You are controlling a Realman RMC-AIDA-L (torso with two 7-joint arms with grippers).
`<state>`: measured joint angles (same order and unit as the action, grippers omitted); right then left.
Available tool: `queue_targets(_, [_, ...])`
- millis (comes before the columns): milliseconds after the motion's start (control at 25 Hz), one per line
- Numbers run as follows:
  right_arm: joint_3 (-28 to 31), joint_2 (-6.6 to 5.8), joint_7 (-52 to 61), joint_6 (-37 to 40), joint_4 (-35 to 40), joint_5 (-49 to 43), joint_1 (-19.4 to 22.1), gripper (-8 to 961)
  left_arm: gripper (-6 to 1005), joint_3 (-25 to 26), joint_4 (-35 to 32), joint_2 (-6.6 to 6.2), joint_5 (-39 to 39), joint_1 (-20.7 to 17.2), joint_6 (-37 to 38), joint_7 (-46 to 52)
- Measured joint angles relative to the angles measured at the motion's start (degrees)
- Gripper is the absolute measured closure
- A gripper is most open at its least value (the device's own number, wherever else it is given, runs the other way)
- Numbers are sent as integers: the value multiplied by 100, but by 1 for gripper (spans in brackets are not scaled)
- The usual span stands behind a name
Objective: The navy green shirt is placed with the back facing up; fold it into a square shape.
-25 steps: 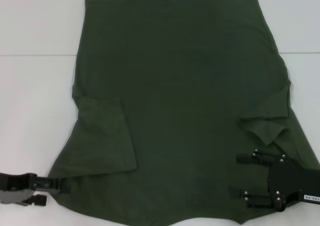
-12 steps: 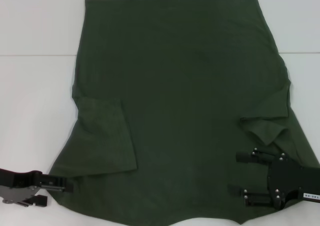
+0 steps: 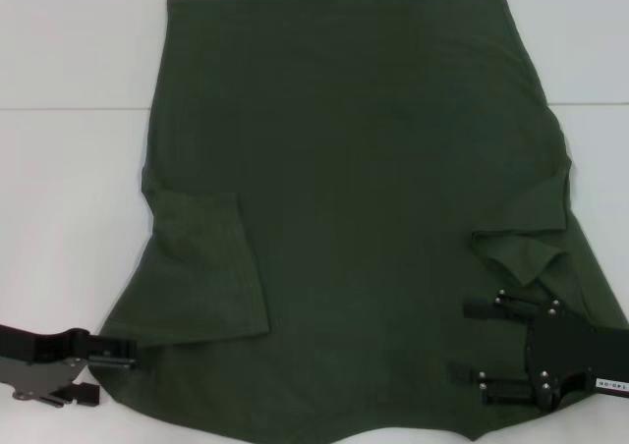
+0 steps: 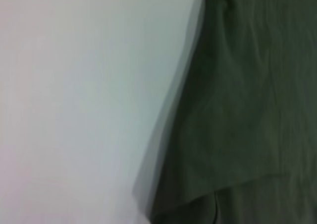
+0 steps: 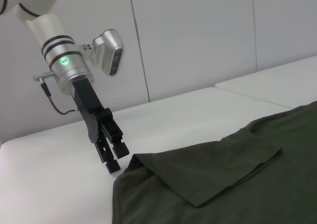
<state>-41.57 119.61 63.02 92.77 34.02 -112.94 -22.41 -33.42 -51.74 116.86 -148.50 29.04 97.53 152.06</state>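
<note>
A navy green shirt (image 3: 354,208) lies flat on a white table (image 3: 69,198), both sleeves folded inward. The left gripper (image 3: 126,354), at 8 o'clock, has its fingers apart beside the shirt's corner. The right gripper (image 3: 470,342), at 4 o'clock, hovers over the cloth with its 2 fingers apart.

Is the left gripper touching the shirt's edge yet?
Cannot tell. In the right wrist view the left gripper has its tips right at the navy green shirt edge, with neither contact nor gap plain.

The navy green shirt (image 3: 354,218) is seen from above by the head view, its folded left sleeve (image 4: 233,125) close-up by the left wrist, and low across the bench (image 5: 59,184) by the right wrist.
</note>
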Motion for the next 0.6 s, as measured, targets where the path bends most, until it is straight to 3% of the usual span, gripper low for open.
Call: queue_targets(600, [0, -8, 0, 4, 0, 0, 11, 85, 52, -50, 315, 3, -12, 167, -199, 221])
